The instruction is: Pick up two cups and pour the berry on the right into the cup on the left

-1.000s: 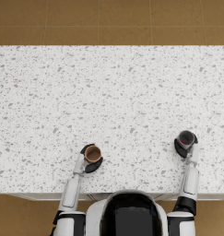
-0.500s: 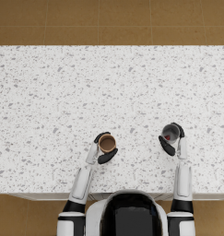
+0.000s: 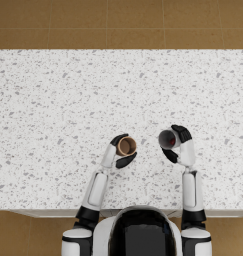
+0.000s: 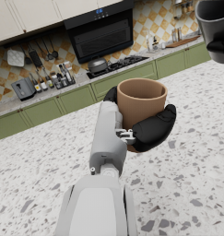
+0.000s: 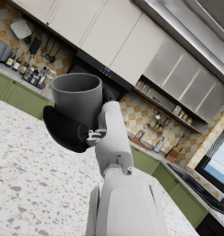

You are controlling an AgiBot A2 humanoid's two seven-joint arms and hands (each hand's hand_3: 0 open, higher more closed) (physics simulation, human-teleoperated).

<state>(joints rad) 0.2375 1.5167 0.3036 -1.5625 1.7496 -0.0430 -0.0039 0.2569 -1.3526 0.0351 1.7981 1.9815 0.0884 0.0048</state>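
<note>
Left robot hand (image 3: pixel 119 151) clamped on brown cup (image 3: pixel 126 146), right robot hand (image 3: pixel 179 145) clamped on gray cup (image 3: pixel 167 139) w/ berry, tilted left

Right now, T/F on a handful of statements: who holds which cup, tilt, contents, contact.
1. The left hand holds the brown cup. True.
2. The grey cup stands on the table. False: the right hand holds it, tipped so that its mouth turns toward the brown cup.
3. The two cups touch. False: in the head view a gap of table shows between them.
4. Something red shows inside the grey cup. True, visible in the head view.
5. The brown cup lies on its side. False: the left wrist view shows it upright, with dark fingers wrapped round it.
</note>
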